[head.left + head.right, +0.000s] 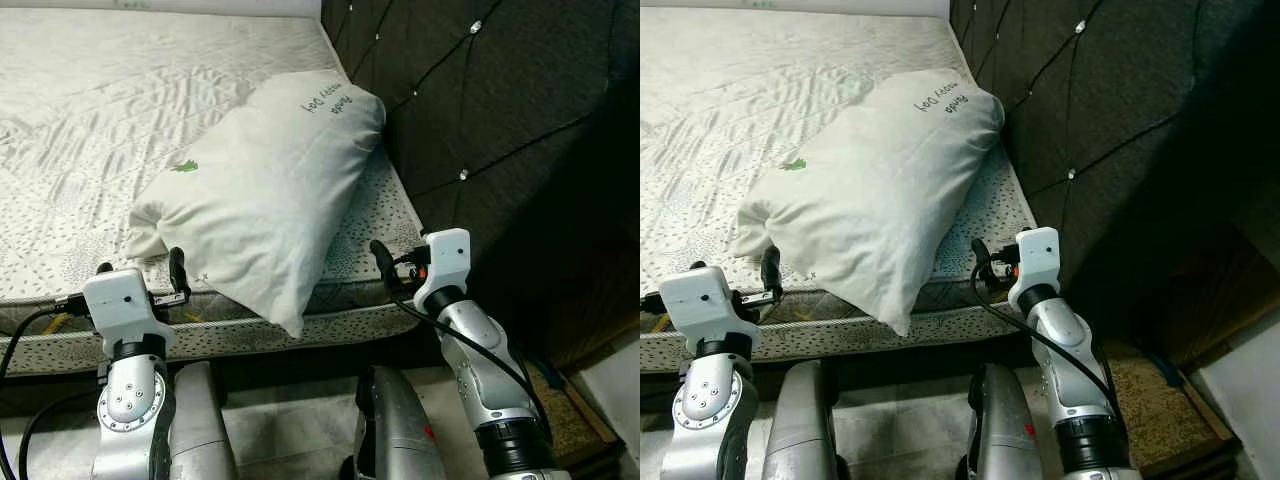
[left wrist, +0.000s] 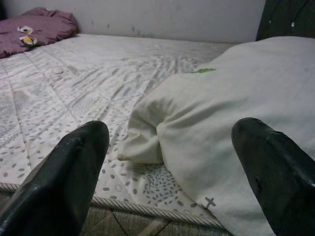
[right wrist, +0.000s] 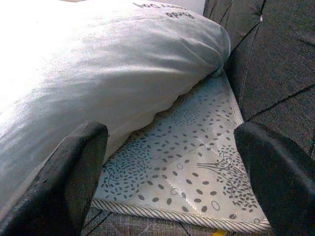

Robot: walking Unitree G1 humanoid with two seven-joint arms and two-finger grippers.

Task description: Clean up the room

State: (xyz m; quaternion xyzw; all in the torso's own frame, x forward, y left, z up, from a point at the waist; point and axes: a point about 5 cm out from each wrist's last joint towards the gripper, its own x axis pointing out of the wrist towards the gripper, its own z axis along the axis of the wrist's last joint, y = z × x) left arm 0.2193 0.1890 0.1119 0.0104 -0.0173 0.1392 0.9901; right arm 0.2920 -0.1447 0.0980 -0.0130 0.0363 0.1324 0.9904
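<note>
two grippers hover at the near edge of the bed [image 1: 90, 110], one at each side of a white pillow [image 1: 265, 185]. the pillow lies slantwise on the patterned mattress, its far corner up against the dark tufted headboard [image 1: 500, 120] and its near corner hanging just over the bed's edge. small green print and a line of dark lettering show on its cover. the left gripper [image 2: 172, 172] sits just off the pillow's near left corner, its fingers [image 2: 64, 182] spread wide with nothing between them. the right gripper [image 3: 170, 172] is beside the pillow's right flank, over the bare strip of mattress next to the headboard, its fingers [image 3: 74, 172] also wide apart and empty. a purple cushion [image 2: 39, 27] lies at the far end of the bed by the wall.
</note>
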